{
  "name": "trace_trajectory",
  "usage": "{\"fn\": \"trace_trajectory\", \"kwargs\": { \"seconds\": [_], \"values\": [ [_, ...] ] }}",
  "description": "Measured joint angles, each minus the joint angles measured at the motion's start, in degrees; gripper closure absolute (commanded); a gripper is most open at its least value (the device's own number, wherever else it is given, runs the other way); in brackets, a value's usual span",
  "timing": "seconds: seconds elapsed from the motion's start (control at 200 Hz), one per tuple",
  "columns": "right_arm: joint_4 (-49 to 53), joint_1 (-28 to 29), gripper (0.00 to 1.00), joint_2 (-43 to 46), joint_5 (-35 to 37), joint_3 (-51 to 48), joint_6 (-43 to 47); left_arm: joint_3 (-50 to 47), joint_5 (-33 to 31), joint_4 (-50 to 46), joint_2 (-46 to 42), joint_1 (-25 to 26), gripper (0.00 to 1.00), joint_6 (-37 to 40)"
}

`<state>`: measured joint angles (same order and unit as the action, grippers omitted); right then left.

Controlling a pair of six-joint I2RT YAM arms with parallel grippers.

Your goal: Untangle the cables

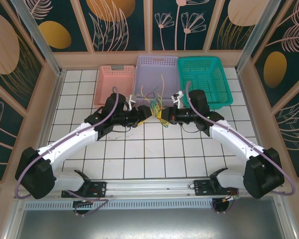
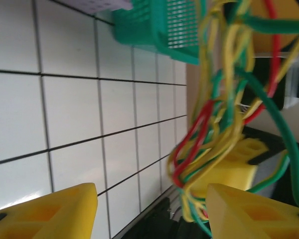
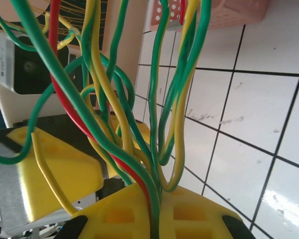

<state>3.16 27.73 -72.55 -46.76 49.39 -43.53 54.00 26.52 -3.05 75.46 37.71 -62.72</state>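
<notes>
White tiled surface (image 1: 139, 154), walled on three sides by dark panels with a plant pattern, seen from above and behind the robot. Left arm (image 1: 74, 139) and right arm (image 1: 234, 139) reach inward from the near corners and meet head to head at the middle of the surface, just in front of the baskets. Three perforated baskets stand side by side against the far wall: pink basket (image 1: 114, 79) on the left, lilac basket (image 1: 157, 69) in the centre, teal basket (image 1: 204, 79) on the right. The cables (image 1: 158, 107), thin yellow, green and red strands in one knotted bundle, hang between the two arm tips, with loose ends rising toward the front rim of the lilac basket. Right end effector (image 1: 165, 115): in its own wrist view the yellow fingers (image 3: 119, 214) are pressed together, pinching several green, yellow and red strands that rise fan-wise from the seam. Left end effector (image 1: 148, 113): in its wrist view the two yellow fingers (image 2: 50, 211) stand spread, the tiled surface visible through the gap; the tangle hangs just beyond the right-hand finger, possibly brushing it, though the blur there prevents a firm reading. A yellow finger of the opposite end effector appears behind the tangle in each wrist view.
</notes>
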Motion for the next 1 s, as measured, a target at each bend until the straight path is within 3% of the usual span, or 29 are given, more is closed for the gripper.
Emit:
{"fn": "trace_trajectory", "kwargs": {
  "seconds": [0.215, 0.37, 0.465, 0.676, 0.881, 1.001],
  "values": [
    [-0.96, 0.02, 1.00, -0.52, -2.56, 0.20, -4.17, -0.02, 2.01, 8.50, 1.86, 0.00, 0.43, -1.11],
    [-3.34, 0.02, 1.00, -0.52, -2.84, 0.17, -7.67, -0.02, 3.10, 11.34, 3.48, 0.00, 0.59, -1.46],
    [-4.46, 0.00, 1.00, -0.52, -2.82, 0.04, -9.49, -0.02, 3.26, 12.92, 4.11, 0.00, 0.63, -1.79],
    [-6.47, 0.07, 1.00, -0.50, -2.34, -0.59, -12.57, -0.35, 2.27, 15.23, 4.98, -0.07, 1.00, -2.73],
    [-6.84, 0.00, 1.00, -0.35, -1.31, -1.09, -13.27, -2.47, -0.42, 17.92, 4.33, 0.20, 1.00, -4.20],
    [-6.82, 0.17, 0.77, 0.48, -1.46, -1.62, -13.35, -4.09, -1.51, 18.49, 2.56, 0.81, 1.00, -4.85]
  ]
}}
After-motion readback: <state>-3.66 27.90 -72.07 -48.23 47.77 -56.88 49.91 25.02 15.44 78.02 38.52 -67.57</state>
